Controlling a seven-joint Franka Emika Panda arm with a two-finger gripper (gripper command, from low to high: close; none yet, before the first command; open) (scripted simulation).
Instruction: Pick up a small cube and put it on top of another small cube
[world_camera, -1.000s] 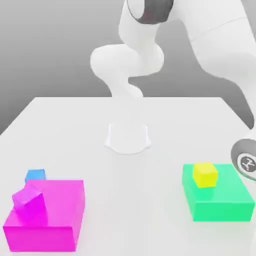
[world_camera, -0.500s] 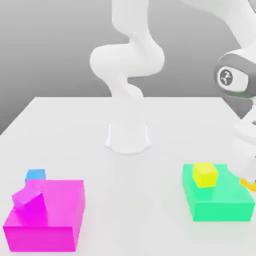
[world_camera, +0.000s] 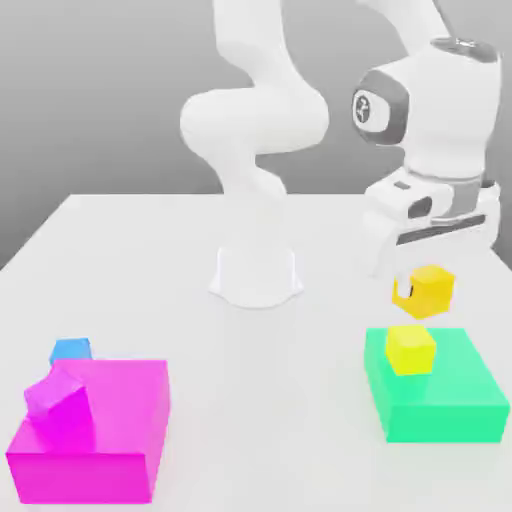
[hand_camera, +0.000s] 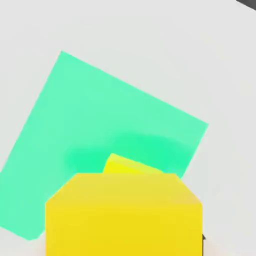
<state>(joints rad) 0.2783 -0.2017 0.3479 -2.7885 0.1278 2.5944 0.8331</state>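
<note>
The gripper (world_camera: 418, 285) has the orange-yellow cube (world_camera: 429, 291) clamped, held up in the air just above the lemon-yellow cube (world_camera: 410, 349), which sits on the green block (world_camera: 440, 398).

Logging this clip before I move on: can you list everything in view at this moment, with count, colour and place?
orange-yellow cube: 1, orange-yellow, held in the air above the green block
lemon-yellow cube: 1, lemon yellow, on top of the green block
green block: 1, green, on the table at the exterior view's right
magenta block: 1, magenta, at the exterior view's left
purple-magenta cube: 1, tilted on top of the magenta block
blue cube: 1, blue, behind the magenta block
table: 1, white
gripper: 1, white, shut on the orange-yellow cube
</note>
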